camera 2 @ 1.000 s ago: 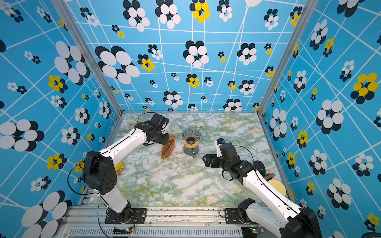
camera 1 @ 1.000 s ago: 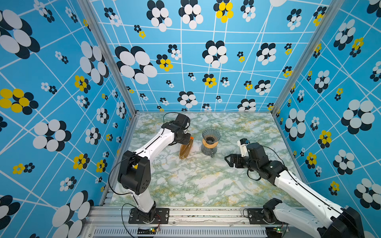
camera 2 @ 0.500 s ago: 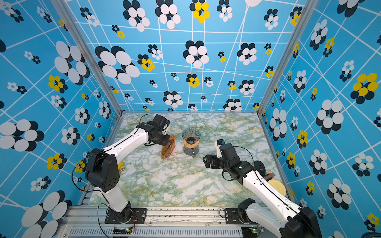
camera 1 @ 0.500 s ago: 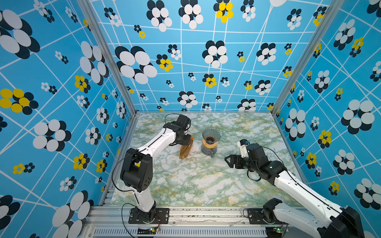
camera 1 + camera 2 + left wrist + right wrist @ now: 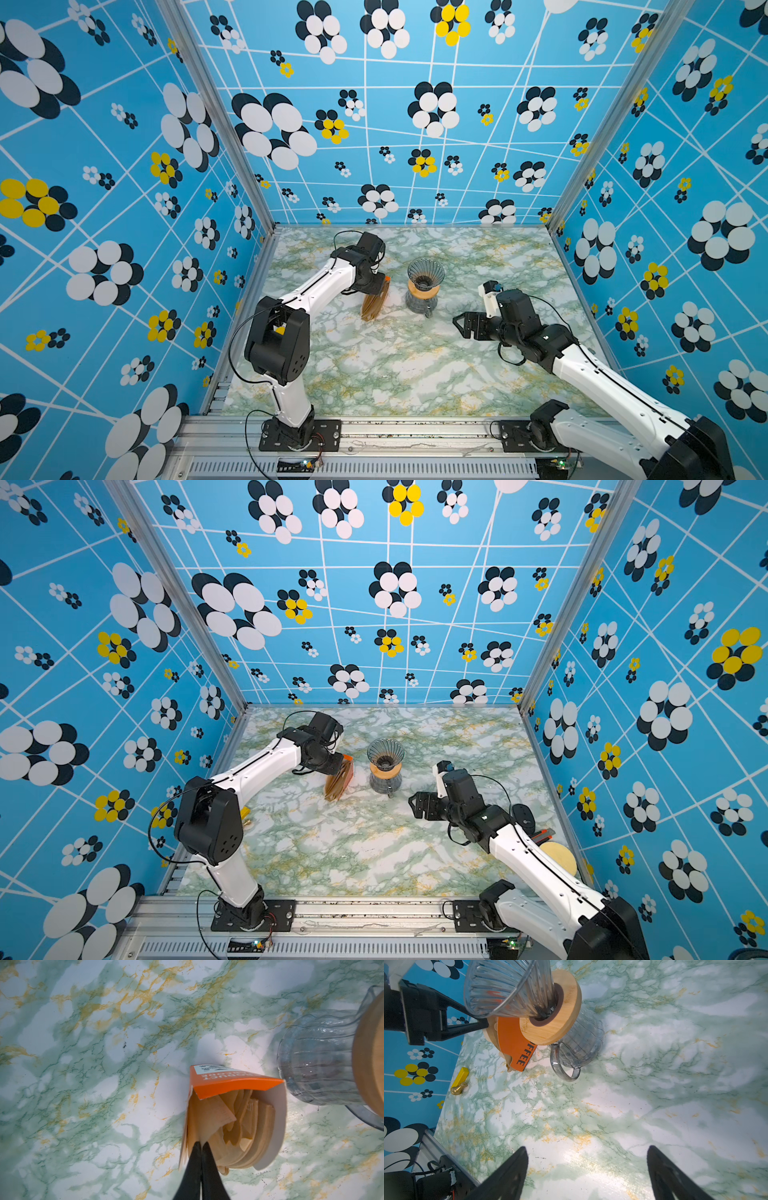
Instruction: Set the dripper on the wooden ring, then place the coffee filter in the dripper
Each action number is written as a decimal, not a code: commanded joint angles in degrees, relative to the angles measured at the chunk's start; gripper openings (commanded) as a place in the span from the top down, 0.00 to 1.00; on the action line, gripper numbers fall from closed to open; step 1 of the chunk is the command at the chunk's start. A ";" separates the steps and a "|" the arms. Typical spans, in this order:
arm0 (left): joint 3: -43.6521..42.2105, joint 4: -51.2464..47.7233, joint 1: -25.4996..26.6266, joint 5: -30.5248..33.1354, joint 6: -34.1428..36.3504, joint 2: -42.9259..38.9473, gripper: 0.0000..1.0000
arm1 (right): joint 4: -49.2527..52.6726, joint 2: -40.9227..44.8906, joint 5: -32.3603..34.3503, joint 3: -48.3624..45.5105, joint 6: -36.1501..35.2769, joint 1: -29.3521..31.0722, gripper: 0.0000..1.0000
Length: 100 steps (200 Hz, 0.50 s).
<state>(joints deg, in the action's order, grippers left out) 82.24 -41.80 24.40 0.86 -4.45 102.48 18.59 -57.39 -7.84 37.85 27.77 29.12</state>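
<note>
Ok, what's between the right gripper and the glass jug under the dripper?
Only bare marble table between the right gripper and the jug; both top views show it.

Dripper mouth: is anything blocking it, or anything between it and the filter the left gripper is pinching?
Nothing visible blocks it. The dripper is empty and stands close beside the packet. The coffee filter pinched by the left gripper has not left that packet yet; other filters sit against it.
</note>
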 commanded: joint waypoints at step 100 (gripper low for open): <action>9.93 -15.13 -0.32 -1.98 -3.14 -6.63 1.00 | -0.02 1.35 -1.47 0.78 1.22 0.41 0.12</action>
<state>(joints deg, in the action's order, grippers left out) 89.65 -50.39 24.40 -0.45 -5.37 99.02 18.59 -56.95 -8.12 37.85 28.16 29.12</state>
